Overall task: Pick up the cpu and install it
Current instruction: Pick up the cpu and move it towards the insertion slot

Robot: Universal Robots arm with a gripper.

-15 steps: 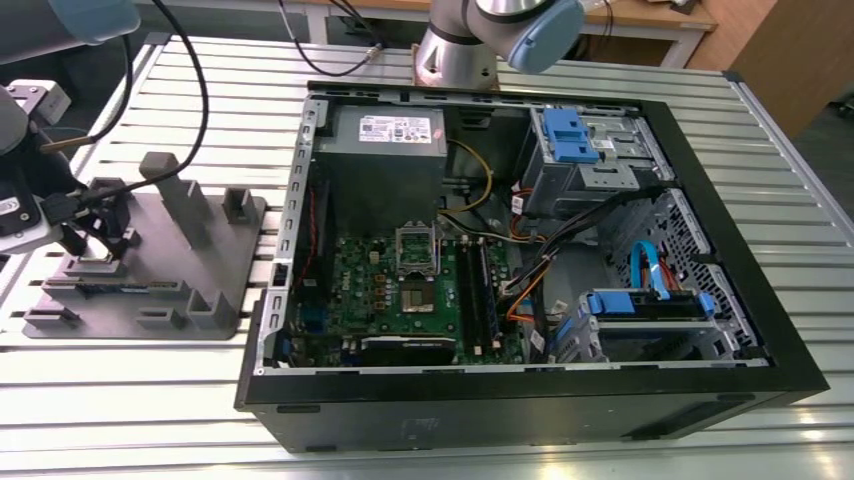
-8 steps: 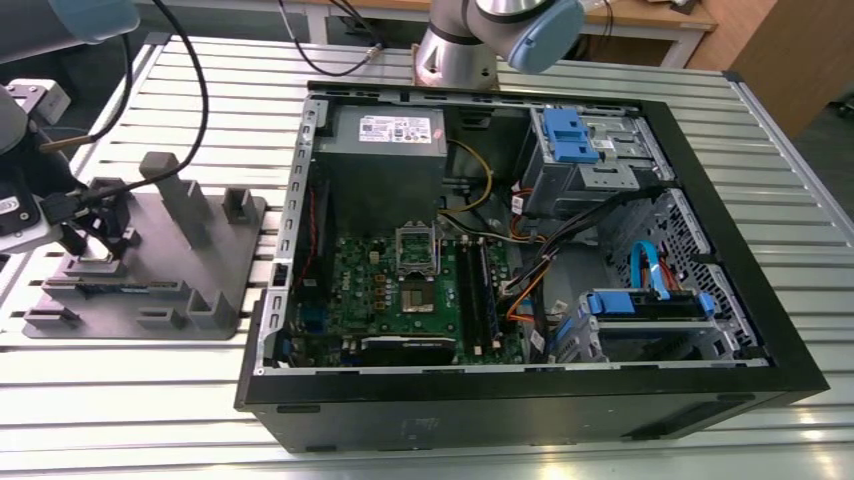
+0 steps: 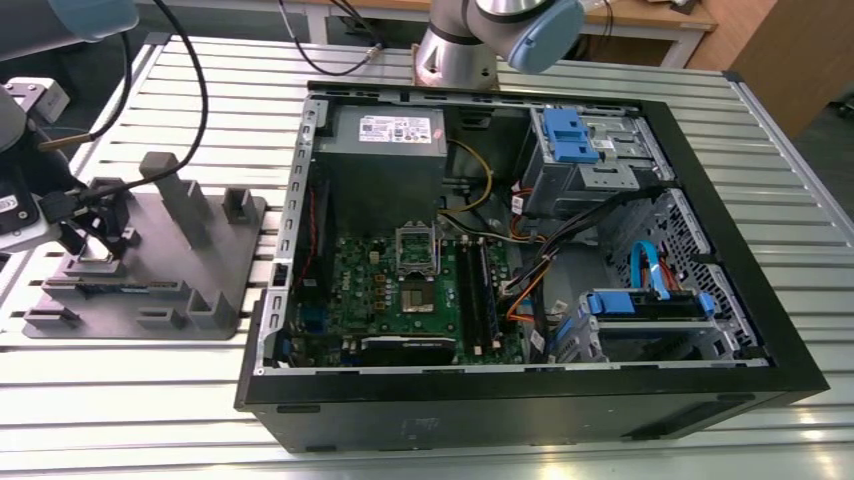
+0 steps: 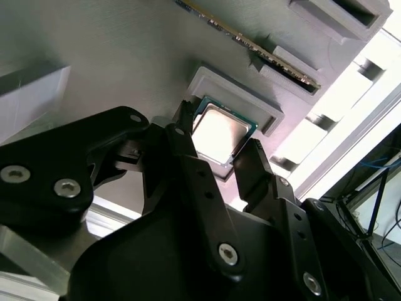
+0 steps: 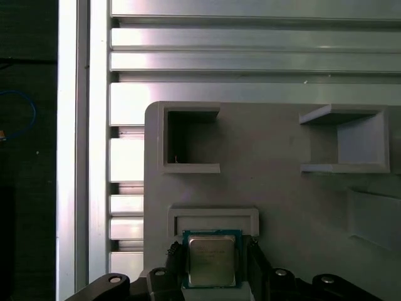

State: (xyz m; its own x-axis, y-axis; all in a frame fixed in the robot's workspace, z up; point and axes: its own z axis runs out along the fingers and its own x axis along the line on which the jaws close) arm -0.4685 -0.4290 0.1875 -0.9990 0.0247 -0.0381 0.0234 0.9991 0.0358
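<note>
The cpu (image 4: 220, 133) (image 5: 212, 262), a small square chip with a silver top and green edge, lies in a shallow pocket of the grey fixture tray (image 3: 160, 290) (image 5: 282, 188). My gripper (image 4: 217, 140) (image 5: 213, 251) is down over it, with one black finger against each of two opposite edges, shut on the chip. The chip still rests at tray level. In the exterior view my gripper (image 3: 83, 245) stands over the tray's end at the exterior view's left. The motherboard socket (image 3: 416, 248) inside the open computer case (image 3: 534, 250) has its metal frame raised.
Upright blocks (image 3: 171, 190) rise from the tray close to my gripper. A memory stick (image 4: 250, 44) lies in a tray slot beside the chip. The case holds cables, blue drive bays (image 3: 567, 135) and a power supply (image 3: 387, 130). The slatted metal table (image 3: 200, 90) runs all around.
</note>
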